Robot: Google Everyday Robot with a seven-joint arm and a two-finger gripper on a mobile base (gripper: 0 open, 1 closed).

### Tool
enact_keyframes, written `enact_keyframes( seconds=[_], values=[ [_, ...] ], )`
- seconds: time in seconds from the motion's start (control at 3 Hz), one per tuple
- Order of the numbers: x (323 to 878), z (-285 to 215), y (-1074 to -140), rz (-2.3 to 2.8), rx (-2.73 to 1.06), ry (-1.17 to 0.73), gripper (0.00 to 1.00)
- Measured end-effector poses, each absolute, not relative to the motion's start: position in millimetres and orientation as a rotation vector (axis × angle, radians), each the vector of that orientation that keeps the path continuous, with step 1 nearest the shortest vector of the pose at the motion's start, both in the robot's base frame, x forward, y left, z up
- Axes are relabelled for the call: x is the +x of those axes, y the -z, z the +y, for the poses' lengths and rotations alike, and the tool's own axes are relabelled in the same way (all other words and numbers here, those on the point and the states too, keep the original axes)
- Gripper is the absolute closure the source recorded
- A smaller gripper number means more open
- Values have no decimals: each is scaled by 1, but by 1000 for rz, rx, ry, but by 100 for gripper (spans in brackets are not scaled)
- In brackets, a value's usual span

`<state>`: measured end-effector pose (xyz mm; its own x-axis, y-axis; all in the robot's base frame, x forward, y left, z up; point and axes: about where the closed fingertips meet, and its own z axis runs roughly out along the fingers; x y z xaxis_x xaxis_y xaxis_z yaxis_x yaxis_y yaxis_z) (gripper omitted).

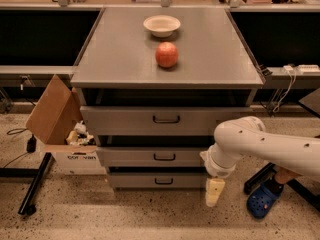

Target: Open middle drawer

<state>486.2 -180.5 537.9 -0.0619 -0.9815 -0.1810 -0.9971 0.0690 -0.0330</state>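
The grey three-drawer cabinet (165, 79) stands in the middle of the camera view. The middle drawer (145, 157) is a wide shallow grey panel with a small dark bar handle (164, 157) at its centre, and its front sits a little behind the top drawer's front. The taller top drawer (150, 120) is above it and the lowest drawer (150, 180) below. My gripper (214, 191) hangs from the white arm (265, 146) at the cabinet's lower right, level with the lowest drawer, right of and below the middle drawer's handle, touching nothing.
A red apple (167, 54) and a white bowl (161, 25) sit on the cabinet top. An open cardboard box (62, 134) with trash stands on the floor at the left. A blue shoe (262, 200) and dark legs are at the lower right. Benches flank the cabinet.
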Motion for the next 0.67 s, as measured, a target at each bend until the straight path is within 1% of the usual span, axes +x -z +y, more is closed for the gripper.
enact_keyframes(
  seconds=[0.33,0.67],
  values=[
    [514,-177,-502,2152,-1978,-166,0],
    [514,-177,-502,2152,-1978,-166,0]
  ],
)
